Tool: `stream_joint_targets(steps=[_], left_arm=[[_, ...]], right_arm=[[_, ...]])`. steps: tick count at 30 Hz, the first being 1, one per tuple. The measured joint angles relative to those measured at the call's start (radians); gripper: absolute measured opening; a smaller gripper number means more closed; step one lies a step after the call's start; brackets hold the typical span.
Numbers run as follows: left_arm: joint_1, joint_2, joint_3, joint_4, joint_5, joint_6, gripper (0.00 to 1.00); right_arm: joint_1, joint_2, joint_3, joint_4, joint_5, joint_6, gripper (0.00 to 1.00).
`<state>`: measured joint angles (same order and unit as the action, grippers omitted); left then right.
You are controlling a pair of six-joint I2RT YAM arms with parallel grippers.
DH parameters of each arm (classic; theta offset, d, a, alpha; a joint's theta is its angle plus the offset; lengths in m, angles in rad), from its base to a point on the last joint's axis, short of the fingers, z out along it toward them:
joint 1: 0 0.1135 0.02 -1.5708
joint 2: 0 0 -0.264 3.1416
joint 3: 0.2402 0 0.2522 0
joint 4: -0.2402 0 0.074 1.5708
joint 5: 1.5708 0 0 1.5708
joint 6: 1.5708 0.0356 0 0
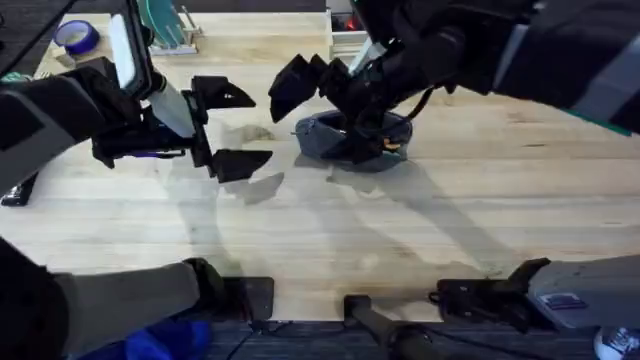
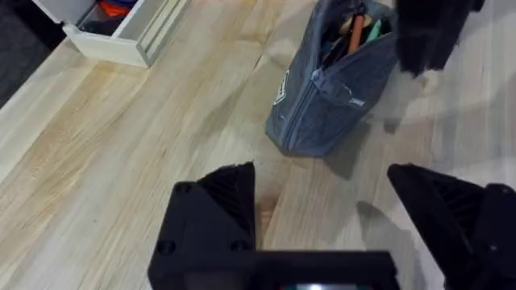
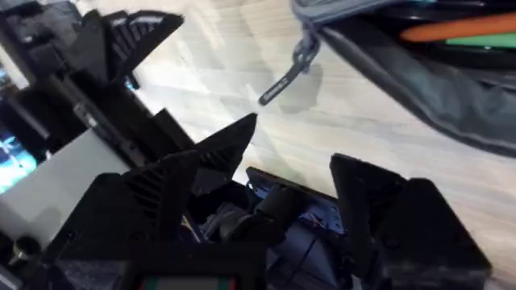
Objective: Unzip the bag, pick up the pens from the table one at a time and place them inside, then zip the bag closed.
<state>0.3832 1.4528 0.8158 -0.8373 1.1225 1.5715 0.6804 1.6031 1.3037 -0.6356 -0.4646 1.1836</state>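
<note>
The blue-grey bag (image 1: pixel 345 138) lies on the table (image 1: pixel 420 230) at centre back, its zipper open. Inside the bag (image 2: pixel 322 97) I see an orange pen (image 2: pixel 355 31) beside a green one; the orange pen (image 3: pixel 463 31) also shows past the bag's edge (image 3: pixel 419 76), with the zipper pull (image 3: pixel 284 80) dangling free. My right gripper (image 1: pixel 320 88) hovers open just over the bag's left end, and its fingers (image 3: pixel 211 159) hold nothing. My left gripper (image 1: pixel 232 128) is open to the left of the bag, clear of it, fingers (image 2: pixel 219 211) wide apart.
A white tray (image 2: pixel 121 36) with orange items stands at the back of the table. A blue tape roll (image 1: pixel 75 37) and a teal rack (image 1: pixel 160 20) sit at the back left. A black object (image 1: pixel 15 190) lies at the left edge.
</note>
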Motion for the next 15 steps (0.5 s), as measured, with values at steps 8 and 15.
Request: stream_joint_targets(steps=[8, 15], left_arm=[[0.000, 0.000, 0.000, 0.000, 0.000, 0.000, 0.992], [0.000, 0.000, 0.000, 0.000, 0.000, 0.000, 0.993]], right_arm=[[0.000, 0.045, 0.000, 0.036, 0.006, 0.048, 0.997], [0.000, 0.048, 0.000, 0.060, 0.081, 0.102, 0.997]])
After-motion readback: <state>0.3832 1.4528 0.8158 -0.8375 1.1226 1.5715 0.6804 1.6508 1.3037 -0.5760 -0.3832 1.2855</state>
